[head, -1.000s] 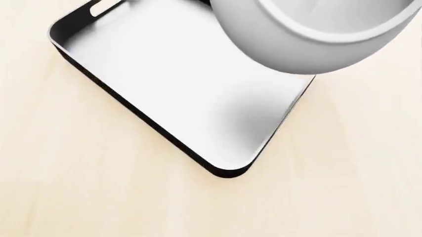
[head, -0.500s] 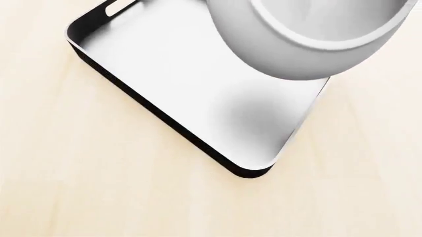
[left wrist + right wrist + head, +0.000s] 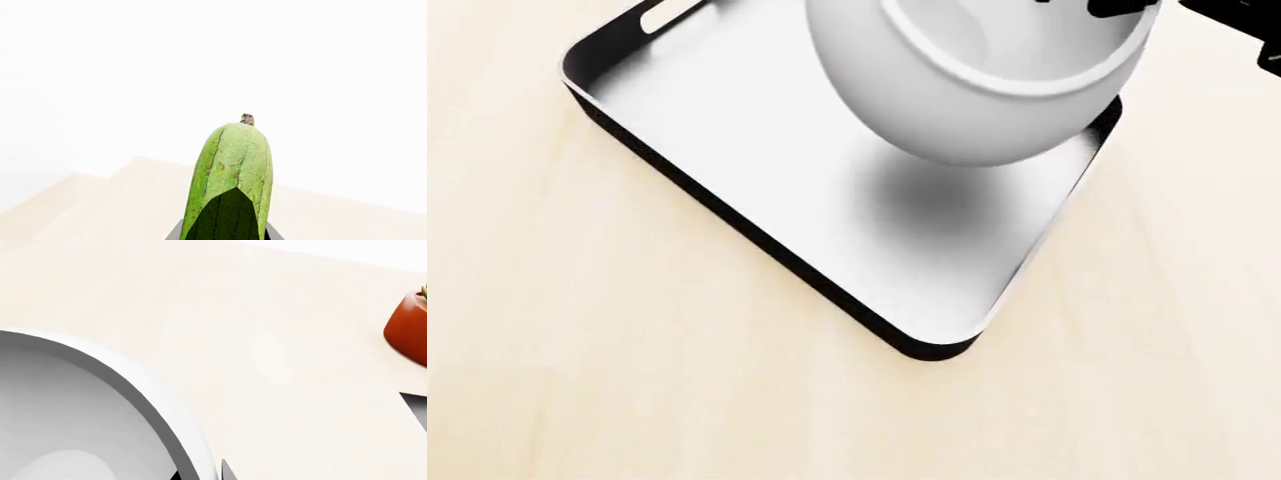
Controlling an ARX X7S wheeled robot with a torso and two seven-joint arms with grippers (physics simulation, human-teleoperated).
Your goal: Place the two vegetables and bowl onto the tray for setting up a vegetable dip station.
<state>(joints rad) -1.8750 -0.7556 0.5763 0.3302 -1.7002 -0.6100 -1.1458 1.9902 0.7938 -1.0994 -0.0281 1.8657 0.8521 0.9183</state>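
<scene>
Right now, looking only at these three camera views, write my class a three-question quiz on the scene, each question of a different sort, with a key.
1. True or false: the white bowl rests flat on the tray floor.
2. Multiple choice: what fills the left wrist view? A) a carrot B) a green vegetable C) a wire rack
3. Fill in: beyond the bowl's rim in the right wrist view, at the picture's edge, stands a terracotta-orange ____.

Key: 1. False; it hangs above the tray, with its shadow on the floor below. 2. B. 3. vegetable.
</scene>
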